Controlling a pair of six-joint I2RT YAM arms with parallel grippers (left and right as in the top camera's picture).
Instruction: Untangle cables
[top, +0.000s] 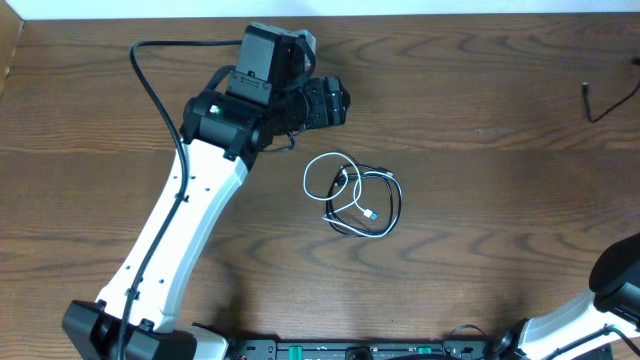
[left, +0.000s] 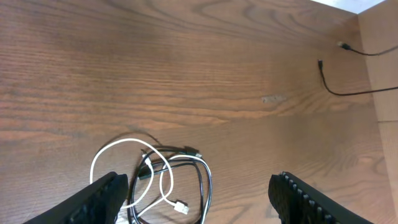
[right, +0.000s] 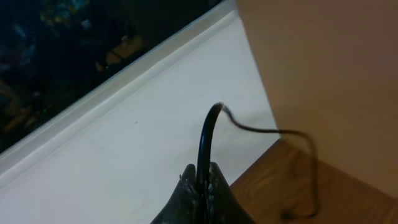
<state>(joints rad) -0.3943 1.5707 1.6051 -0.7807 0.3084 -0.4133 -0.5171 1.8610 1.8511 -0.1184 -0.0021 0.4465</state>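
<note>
The cables lie in a small tangle on the wooden table, a white cable (top: 318, 172) looped through a black cable (top: 392, 205). In the left wrist view the white cable (left: 112, 149) and black cable (left: 208, 186) sit between and just ahead of my left gripper's (left: 202, 204) fingers, nearer the left finger, with a white plug (left: 180, 207) in the middle. My left gripper (top: 333, 103) is open, hovering behind the tangle. My right gripper (right: 202, 177) is shut on a black cord (right: 205, 134) off the table's edge; it is out of the overhead view.
The ends of the thin black cord (top: 592, 102) in my right gripper show at the table's far right edge, also in the left wrist view (left: 329, 84). The right arm's base (top: 620, 280) is at the bottom right. The left arm (top: 190, 220) crosses the left half of the table.
</note>
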